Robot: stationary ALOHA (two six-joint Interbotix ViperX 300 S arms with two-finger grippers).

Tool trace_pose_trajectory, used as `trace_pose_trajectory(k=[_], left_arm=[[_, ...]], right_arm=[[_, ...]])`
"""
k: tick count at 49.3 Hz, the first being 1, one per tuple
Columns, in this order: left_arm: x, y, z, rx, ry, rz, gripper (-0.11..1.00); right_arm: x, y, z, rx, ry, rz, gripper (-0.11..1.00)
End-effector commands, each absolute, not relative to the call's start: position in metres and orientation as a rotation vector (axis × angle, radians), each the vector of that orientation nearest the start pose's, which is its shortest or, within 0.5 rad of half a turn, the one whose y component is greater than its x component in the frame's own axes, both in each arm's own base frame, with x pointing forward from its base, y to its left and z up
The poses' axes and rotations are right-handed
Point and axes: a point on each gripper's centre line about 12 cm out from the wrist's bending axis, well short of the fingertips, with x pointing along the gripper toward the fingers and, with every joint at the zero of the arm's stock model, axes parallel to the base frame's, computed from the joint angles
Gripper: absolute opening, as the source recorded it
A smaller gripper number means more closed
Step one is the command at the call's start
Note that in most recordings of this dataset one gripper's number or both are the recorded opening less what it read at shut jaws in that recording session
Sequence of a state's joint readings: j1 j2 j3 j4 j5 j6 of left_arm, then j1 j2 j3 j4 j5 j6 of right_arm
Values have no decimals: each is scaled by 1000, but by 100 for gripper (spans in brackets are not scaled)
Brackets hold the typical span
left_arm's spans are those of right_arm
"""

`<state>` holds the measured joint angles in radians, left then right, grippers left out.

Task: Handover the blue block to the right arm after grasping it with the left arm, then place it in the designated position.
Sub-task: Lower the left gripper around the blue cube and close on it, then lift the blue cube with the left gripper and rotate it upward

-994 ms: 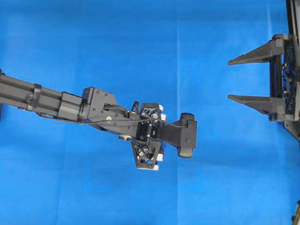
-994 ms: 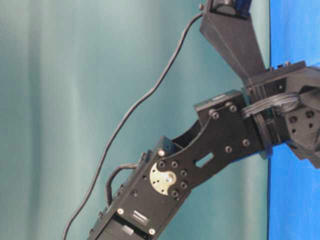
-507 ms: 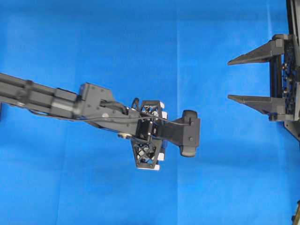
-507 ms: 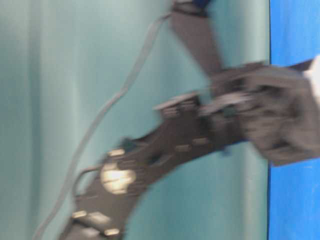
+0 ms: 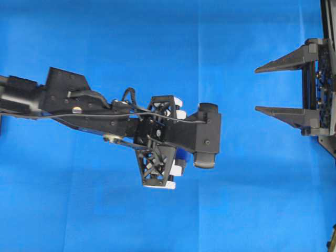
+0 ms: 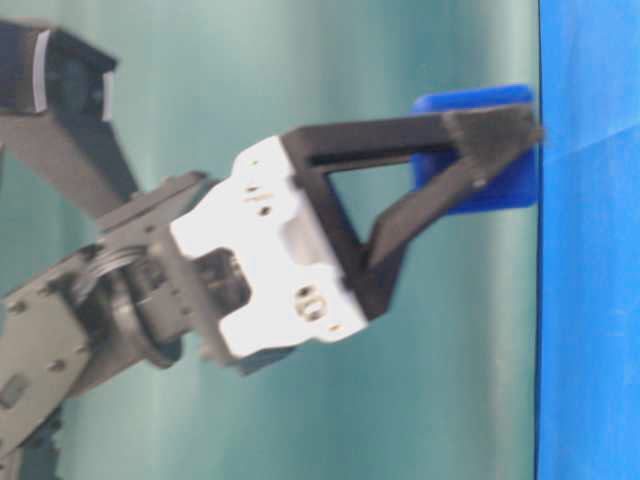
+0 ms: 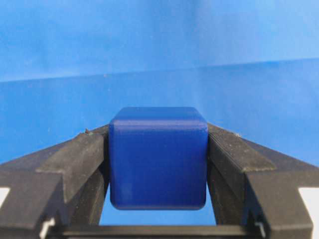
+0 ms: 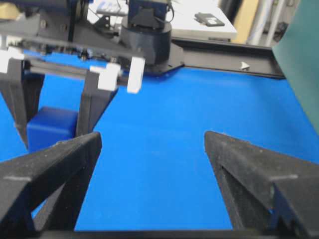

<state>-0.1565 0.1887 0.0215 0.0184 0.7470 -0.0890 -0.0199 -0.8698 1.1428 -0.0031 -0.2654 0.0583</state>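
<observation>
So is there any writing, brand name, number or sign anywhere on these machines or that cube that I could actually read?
None can be read.
Blue block: plain faces, no marks.
Left gripper and right gripper: bare black fingers, no lettering.
Small dark object on the far white surface: too small and blurred to tell.
Blue cloth: unmarked.

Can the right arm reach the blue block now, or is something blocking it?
Probably yes. The right gripper is open, facing bare blue cloth. The left gripper holds the blue block by two sides, so its other faces look free.
</observation>
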Motion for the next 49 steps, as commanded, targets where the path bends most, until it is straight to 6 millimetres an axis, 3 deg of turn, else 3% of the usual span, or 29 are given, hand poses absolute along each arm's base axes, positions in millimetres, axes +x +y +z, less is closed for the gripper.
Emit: trace_pose_trajectory(k=[1, 19, 49], left_arm=[[467, -73, 291, 6, 884, -102, 49], [458, -64, 323, 5, 857, -89, 49], [456, -63, 321, 1, 862, -87, 49]], right_arm=[[219, -5, 296, 58, -24, -20, 99], [219, -4, 296, 58, -24, -19, 99], [219, -5, 297, 58, -25, -20, 99]])
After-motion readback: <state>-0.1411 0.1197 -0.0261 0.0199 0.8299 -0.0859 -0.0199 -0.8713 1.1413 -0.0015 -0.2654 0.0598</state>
